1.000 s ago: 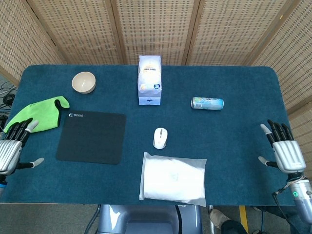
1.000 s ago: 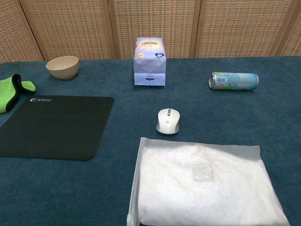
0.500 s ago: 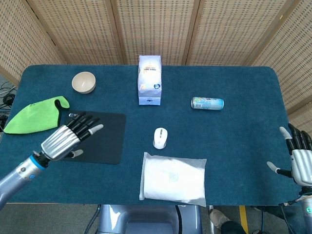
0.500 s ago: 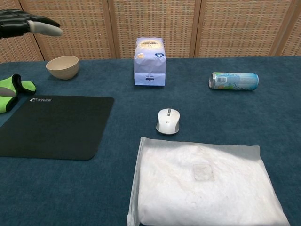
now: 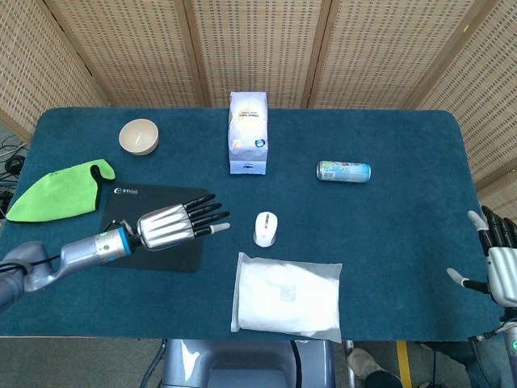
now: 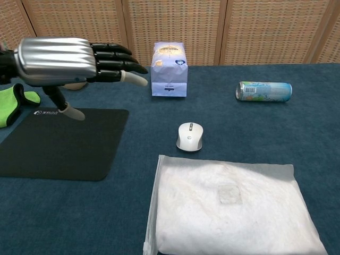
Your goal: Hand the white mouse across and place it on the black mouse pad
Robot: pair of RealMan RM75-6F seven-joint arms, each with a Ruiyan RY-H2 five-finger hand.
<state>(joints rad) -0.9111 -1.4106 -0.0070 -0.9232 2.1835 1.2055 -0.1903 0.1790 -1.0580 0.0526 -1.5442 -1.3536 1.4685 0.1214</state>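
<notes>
The white mouse [image 5: 265,228] lies near the middle of the surface [image 5: 388,234], just behind a white bag [image 5: 287,296] at the front edge. The left hand [image 5: 171,225] hovers over the black mouse pad [image 5: 129,206], fingers [image 5: 206,218] released and pointing at the mouse. The right hand [image 5: 502,267] waits past the right edge, fingers spread, holding nothing.

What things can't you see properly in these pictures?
- Round beige bowl: in the chest view the silver left hand hides nearly all of it.
- Right hand: head view only, cut by the frame's edge.
- Lettering on the lying drink can: too small.
</notes>
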